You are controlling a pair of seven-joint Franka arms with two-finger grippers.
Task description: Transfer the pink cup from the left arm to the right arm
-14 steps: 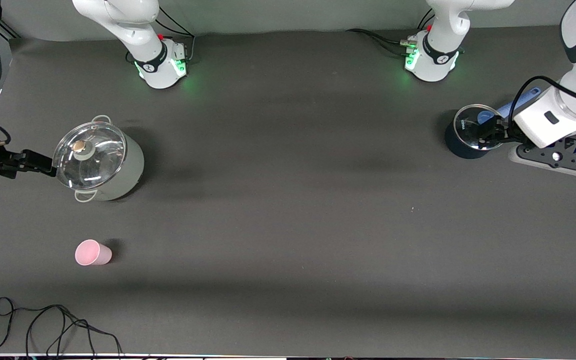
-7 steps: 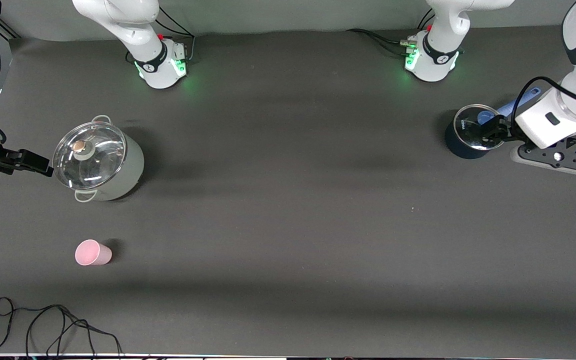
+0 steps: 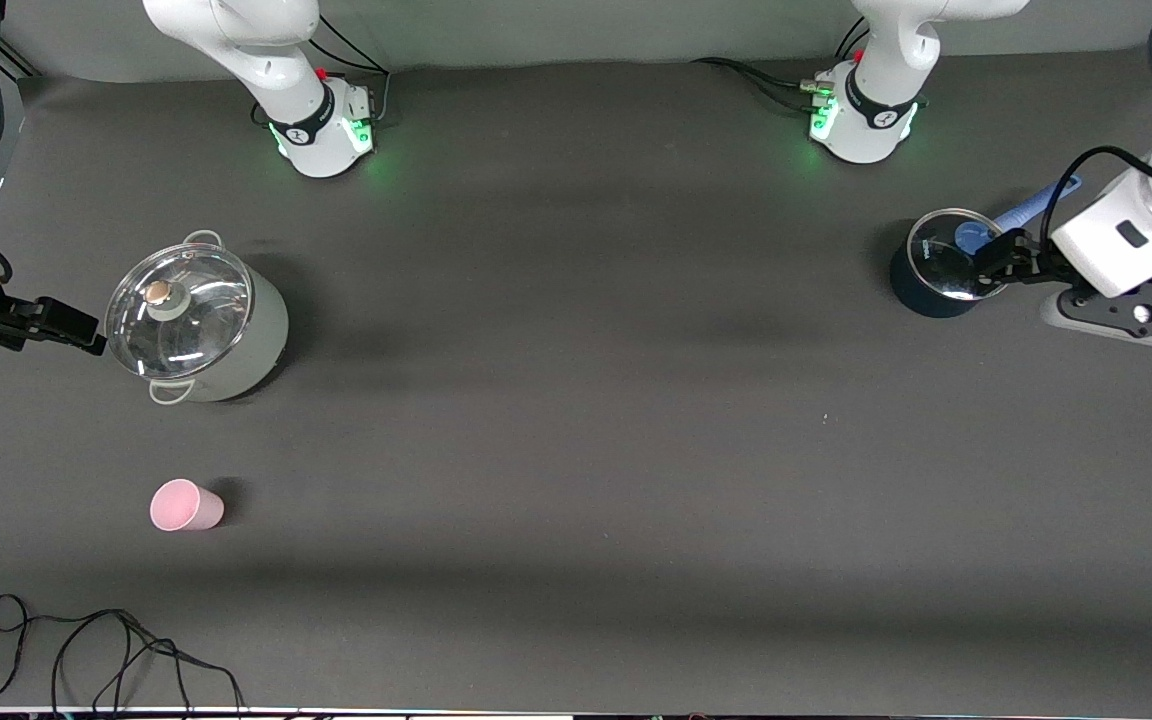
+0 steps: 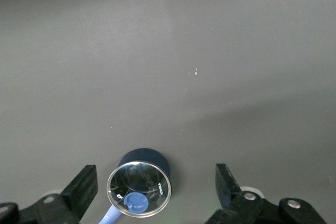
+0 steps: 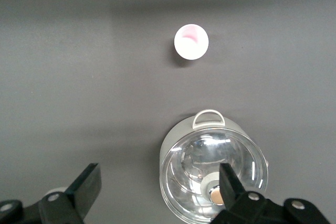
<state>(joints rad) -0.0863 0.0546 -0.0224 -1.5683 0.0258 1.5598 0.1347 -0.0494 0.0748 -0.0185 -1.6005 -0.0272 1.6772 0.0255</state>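
Observation:
The pink cup (image 3: 186,505) stands alone on the dark mat toward the right arm's end of the table, nearer to the front camera than the steel pot. In the right wrist view the pink cup (image 5: 191,41) lies well clear of the fingers. My right gripper (image 3: 76,330) hovers open and empty beside the steel pot (image 3: 198,322), at the table's end. In its wrist view the right gripper (image 5: 159,177) has one finger over the pot's lid. My left gripper (image 3: 1006,262) hangs open and empty high above a small dark-blue pot (image 3: 936,270). The left gripper (image 4: 156,174) is well clear of that pot.
The steel pot (image 5: 212,169) carries a glass lid with a knob. The dark-blue pot (image 4: 142,182) has a glass lid and a light-blue handle (image 3: 1031,208). A black cable (image 3: 86,650) coils near the table's front edge at the right arm's end.
The left gripper has drawn back a little from the dark-blue pot toward the table's end. The right gripper has kept its place beside the steel pot. The cup has not moved.

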